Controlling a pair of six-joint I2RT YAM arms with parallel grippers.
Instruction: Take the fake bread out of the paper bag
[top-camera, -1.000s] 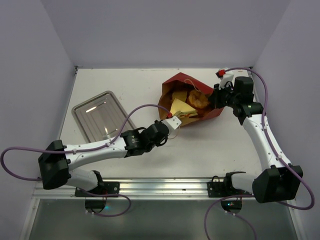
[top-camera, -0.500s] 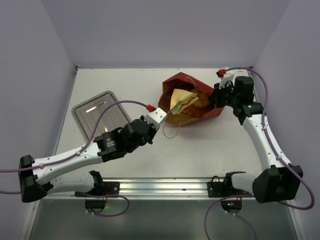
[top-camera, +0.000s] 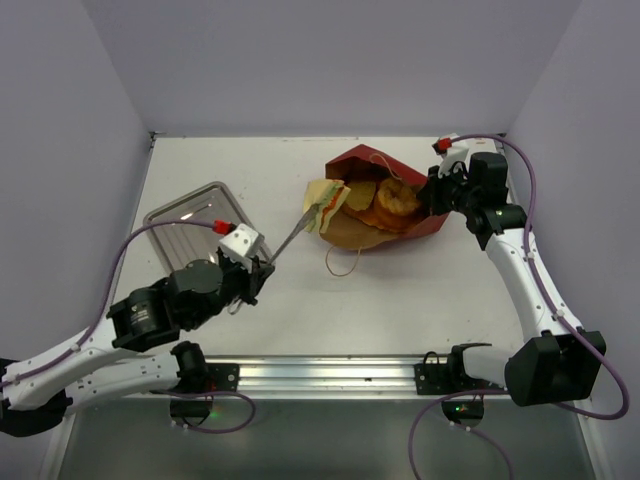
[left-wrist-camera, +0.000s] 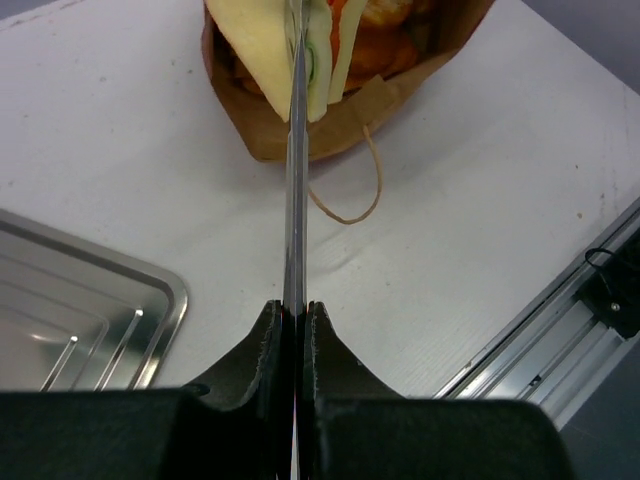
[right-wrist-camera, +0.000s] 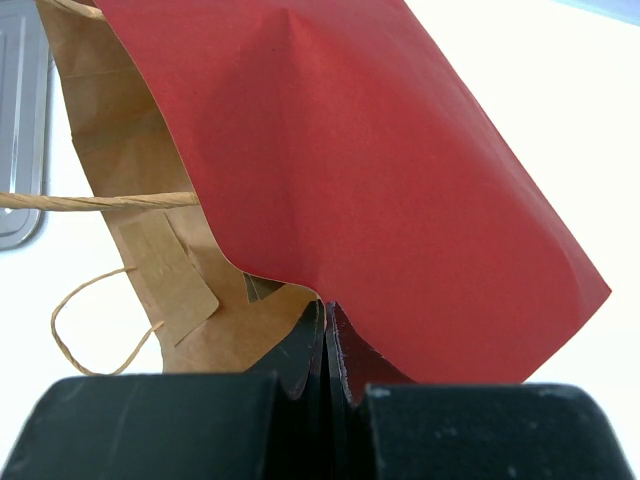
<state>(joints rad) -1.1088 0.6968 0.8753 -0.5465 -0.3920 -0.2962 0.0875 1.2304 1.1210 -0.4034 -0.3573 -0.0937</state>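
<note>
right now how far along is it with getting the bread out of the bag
Done: nothing yet; no bread rests on the tray. In hand: the left fingers are shut on tongs pinching the sandwich wedge at the paper bag mouth, while the right fingers clamp its red wall. Left: the bun and the rest inside.

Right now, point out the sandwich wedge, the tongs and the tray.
sandwich wedge (top-camera: 325, 195): top external view, pale bread face.
tongs (left-wrist-camera: 294, 200): left wrist view, middle of the blades.
tray (top-camera: 185, 205): top external view, bare floor.
</note>
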